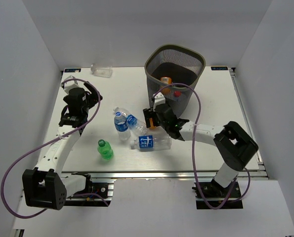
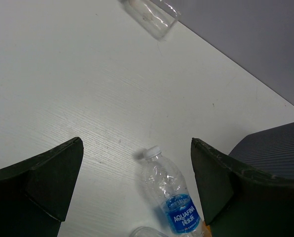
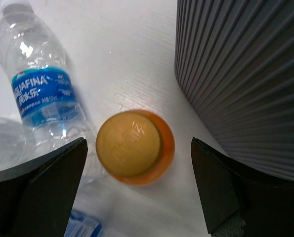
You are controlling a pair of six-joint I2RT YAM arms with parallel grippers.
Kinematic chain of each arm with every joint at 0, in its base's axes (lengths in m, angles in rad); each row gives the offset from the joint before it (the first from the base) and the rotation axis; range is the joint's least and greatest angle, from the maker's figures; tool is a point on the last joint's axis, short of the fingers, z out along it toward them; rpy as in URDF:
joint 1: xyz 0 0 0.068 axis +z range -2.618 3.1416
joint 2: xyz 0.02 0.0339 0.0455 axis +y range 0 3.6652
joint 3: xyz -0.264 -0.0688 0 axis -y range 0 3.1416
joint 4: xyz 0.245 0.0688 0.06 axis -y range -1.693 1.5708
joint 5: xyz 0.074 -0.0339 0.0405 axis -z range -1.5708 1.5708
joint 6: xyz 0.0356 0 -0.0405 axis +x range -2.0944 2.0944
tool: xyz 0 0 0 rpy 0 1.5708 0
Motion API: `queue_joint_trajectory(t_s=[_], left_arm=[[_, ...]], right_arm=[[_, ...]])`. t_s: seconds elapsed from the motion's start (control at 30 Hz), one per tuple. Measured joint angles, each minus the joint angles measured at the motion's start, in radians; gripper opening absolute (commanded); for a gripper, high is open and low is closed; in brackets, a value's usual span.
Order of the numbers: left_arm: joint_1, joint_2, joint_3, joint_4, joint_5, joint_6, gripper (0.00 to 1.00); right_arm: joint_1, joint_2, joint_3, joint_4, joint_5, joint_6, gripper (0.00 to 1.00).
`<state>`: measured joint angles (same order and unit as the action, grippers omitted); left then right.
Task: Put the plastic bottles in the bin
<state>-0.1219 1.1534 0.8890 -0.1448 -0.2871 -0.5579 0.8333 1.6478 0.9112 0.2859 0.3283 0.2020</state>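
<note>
Table (image 1: 216, 98) white and matte, boxed in by pale grey walls (image 1: 112, 29) (back and both sides). Bin (image 1: 196, 64) stands at the far edge, right of centre. An orange bottle in the bin (image 1: 165, 79) and a red cap (image 1: 177, 93) show inside it. The other bottles are out on the table:
- plain clear bottle (image 1: 101, 70) lying by the back wall
- two blue-labelled bottles (image 1: 121, 122) close together mid-table
- third labelled bottle (image 1: 150, 142) lying on its side in front of them
- green bottle (image 1: 105, 149) nearer the left arm

Right gripper (image 1: 152, 118) is spread wide either side of an upright orange bottle (image 3: 132, 143), just beside the bin wall; its fingers (image 3: 43, 187) do not touch the bottle. Left gripper (image 2: 137, 148) is also wide apart and holds nothing, over bare table.
</note>
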Motion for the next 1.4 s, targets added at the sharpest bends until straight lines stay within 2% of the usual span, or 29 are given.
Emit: queue_joint_trajectory(t_s=[0.07, 0.23, 0.27, 0.3, 0.37, 0.4, 0.43, 0.5, 0.57, 0.77, 0.83, 0.87, 0.9, 1.07, 1.1, 1.13, 1.17, 1.23, 1.27, 1.3, 1.33, 1.4], left_arm=[[0.0, 0.0, 0.0, -0.005, -0.005, 0.0, 0.98], [0.0, -0.006, -0.016, -0.01, -0.009, 0.0, 0.98], [0.0, -0.006, -0.017, -0.011, -0.009, 0.0, 0.98], [0.0, -0.006, -0.018, -0.012, -0.01, 0.0, 0.98], [0.0, -0.006, -0.018, -0.013, -0.013, 0.0, 0.98], [0.0, -0.006, -0.018, -0.013, -0.014, 0.0, 0.98], [0.0, -0.006, -0.018, -0.013, -0.016, 0.0, 0.98], [0.0, -0.006, -0.018, -0.013, -0.02, 0.0, 0.98], [0.0, -0.006, -0.018, -0.014, -0.021, 0.0, 0.98], [0.0, -0.025, -0.018, -0.031, -0.029, -0.001, 0.98], [0.0, -0.035, -0.018, -0.032, -0.038, -0.001, 0.98], [0.0, -0.04, -0.018, -0.031, -0.043, -0.001, 0.98], [0.0, -0.045, -0.018, -0.032, -0.048, -0.002, 0.98], [0.0, -0.052, -0.02, -0.038, -0.056, -0.006, 0.98], [0.0, -0.055, -0.024, -0.038, -0.057, -0.006, 0.98], [0.0, -0.06, -0.028, -0.04, -0.058, -0.006, 0.98], [0.0, -0.065, -0.032, -0.045, -0.058, -0.006, 0.98], [0.0, -0.073, -0.034, -0.056, -0.056, -0.006, 0.98], [0.0, -0.077, -0.034, -0.06, -0.048, -0.004, 0.98], [0.0, -0.082, -0.034, -0.061, -0.039, -0.001, 0.98], [0.0, -0.085, -0.034, -0.062, -0.019, 0.003, 0.98], [0.0, -0.091, -0.034, -0.059, 0.03, 0.016, 0.98]], right_arm=[[0.0, 0.029, 0.005, 0.039, 0.021, -0.002, 0.88], [0.0, 0.08, 0.005, 0.171, 0.071, -0.019, 0.73], [0.0, 0.092, 0.005, 0.192, 0.078, -0.024, 0.67], [0.0, 0.104, 0.006, 0.209, 0.085, -0.026, 0.54], [0.0, 0.121, 0.009, 0.236, 0.093, -0.029, 0.38], [0.0, 0.121, 0.01, 0.249, 0.094, -0.031, 0.27], [0.0, 0.114, 0.01, 0.252, 0.091, -0.032, 0.22], [0.005, 0.094, 0.008, 0.244, 0.087, -0.041, 0.16], [0.014, 0.04, 0.005, 0.217, 0.058, -0.064, 0.14], [0.042, -0.3, 0.014, 0.189, -0.127, -0.162, 0.13], [0.043, -0.39, 0.048, 0.196, -0.158, -0.214, 0.07], [0.043, -0.425, 0.073, 0.203, -0.163, -0.243, 0.0], [0.039, -0.45, 0.1, 0.213, -0.162, -0.268, 0.0], [-0.018, -0.442, 0.265, 0.207, -0.088, -0.377, 0.02], [-0.042, -0.42, 0.303, 0.186, -0.071, -0.387, 0.05], [-0.071, -0.388, 0.344, 0.166, -0.061, -0.39, 0.12], [-0.108, -0.358, 0.377, 0.142, -0.056, -0.384, 0.31], [-0.181, -0.301, 0.415, 0.09, -0.05, -0.363, 0.42], [-0.212, -0.278, 0.418, 0.06, -0.05, -0.352, 0.66], [-0.238, -0.259, 0.418, 0.027, -0.05, -0.34, 0.81], [-0.253, -0.245, 0.417, -0.002, -0.052, -0.322, 0.89], [-0.263, -0.231, 0.414, -0.062, -0.069, -0.309, 0.89]])
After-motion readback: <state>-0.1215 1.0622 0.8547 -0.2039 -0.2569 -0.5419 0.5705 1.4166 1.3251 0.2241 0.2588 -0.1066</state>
